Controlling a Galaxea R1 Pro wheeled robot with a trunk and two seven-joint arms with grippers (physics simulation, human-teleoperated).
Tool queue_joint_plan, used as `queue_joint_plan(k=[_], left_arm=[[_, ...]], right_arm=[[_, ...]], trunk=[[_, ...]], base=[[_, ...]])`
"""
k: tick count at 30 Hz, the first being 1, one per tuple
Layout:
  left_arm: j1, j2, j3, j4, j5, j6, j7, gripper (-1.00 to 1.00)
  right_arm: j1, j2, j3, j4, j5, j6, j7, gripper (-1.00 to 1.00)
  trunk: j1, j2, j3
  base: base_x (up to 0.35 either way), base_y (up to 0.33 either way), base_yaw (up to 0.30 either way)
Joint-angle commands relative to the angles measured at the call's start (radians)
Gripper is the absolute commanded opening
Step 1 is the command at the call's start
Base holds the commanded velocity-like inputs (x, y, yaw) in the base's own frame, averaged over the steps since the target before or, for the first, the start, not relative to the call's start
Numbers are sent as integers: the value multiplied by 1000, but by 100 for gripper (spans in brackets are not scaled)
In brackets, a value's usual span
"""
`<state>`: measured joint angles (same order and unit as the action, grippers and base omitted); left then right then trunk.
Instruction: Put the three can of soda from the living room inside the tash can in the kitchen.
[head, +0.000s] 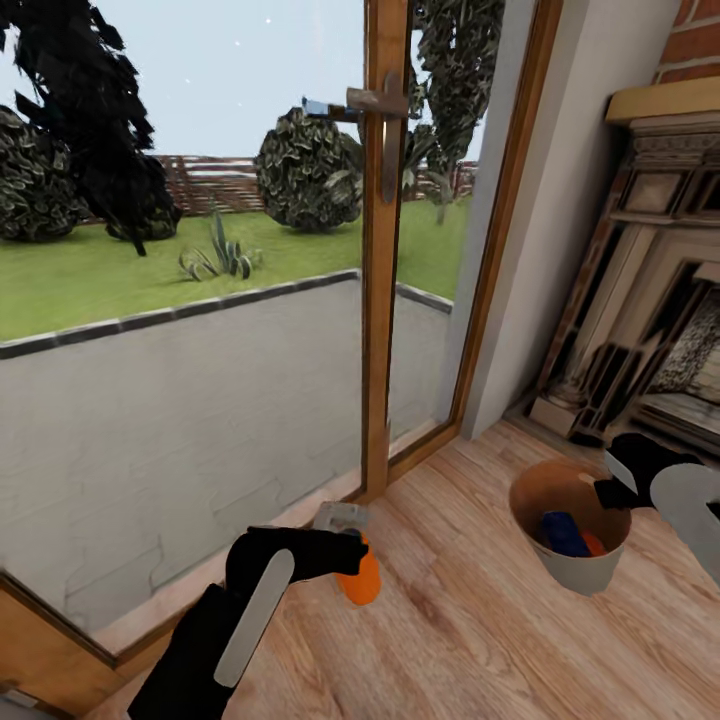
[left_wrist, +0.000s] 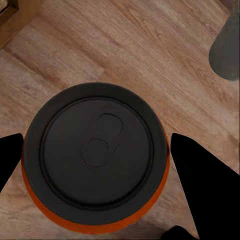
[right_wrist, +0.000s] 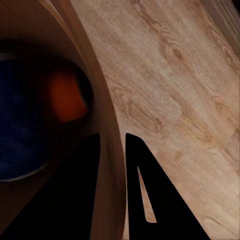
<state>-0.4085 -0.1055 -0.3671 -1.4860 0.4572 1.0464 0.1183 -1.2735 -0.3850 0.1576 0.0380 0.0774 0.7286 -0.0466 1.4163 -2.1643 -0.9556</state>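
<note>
The bin (head: 585, 575) is a small round tapered pail, grey outside and wood-toned orange-brown inside, held just off the plank floor (head: 470, 640) near the fireplace (head: 650, 330). Inside it lie a dark blue can (head: 563, 535) and, beside it, an orange can (head: 594, 544); the right wrist view shows both down in the shadowed bottom, the blue one (right_wrist: 20, 130) large and dull, the orange one (right_wrist: 65, 95) behind it. The right pincer (head: 608, 492) is clenched on the bin's rim (right_wrist: 107, 130), one finger inside the wall and one outside.

A third soda can (head: 362, 580), orange with a grey top, hangs tilted above the floor in the left pincer (head: 352, 552), well apart from the bin. In the left wrist view its round lid (left_wrist: 95, 155) with the pull tab faces the camera, and a black finger (left_wrist: 200, 180) presses each side of the orange body, so this pincer is grasping the can.

The floor is smooth, warm-toned wood with visible grain. Behind the left arm stands a tall wood-framed glass door (head: 385, 250) with a metal handle (head: 385, 110); through the glass are a grey paved terrace, lawn, bushes and a fence. The fireplace is ornate carved stone under a red brick wall (head: 695, 40).
</note>
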Motion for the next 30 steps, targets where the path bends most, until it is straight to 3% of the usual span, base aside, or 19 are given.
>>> queue_joint_plan(k=[1,2,3,7,16,21,30], left_arm=[[-1,0,0,-9,16,1,0,-100],[-3,0,0,-13,24,1,1,-100],[-7,0,-1,-22,42,1,1,-100],[-18,-1,-1,-26,57,1,0,-100],[-29,3,-1,-38,66,1,-29,-100],[-27,9,3,-80,67,1,-64,-100],[-27,10,9,-89,67,1,-143,-100]], right_arm=[[18,7,-22,2,-2,-21,-19,-100],[25,11,-39,2,-2,-28,-36,-100],[41,25,-85,2,-2,-45,-91,-100],[69,48,-134,2,-3,-101,-158,-100],[95,96,-152,2,-1,-138,-190,-100],[114,143,-153,2,-3,-142,-331,-100],[138,184,-152,2,-1,-143,-404,-100]], trunk=[[-4,7,3],[-8,14,6],[-12,21,10],[-27,49,22],[-62,112,50],[-81,147,66],[-115,210,94]], base=[[0,0,0],[0,0,0],[0,0,0],[0,0,0],[0,0,0],[0,0,0],[0,0,0]])
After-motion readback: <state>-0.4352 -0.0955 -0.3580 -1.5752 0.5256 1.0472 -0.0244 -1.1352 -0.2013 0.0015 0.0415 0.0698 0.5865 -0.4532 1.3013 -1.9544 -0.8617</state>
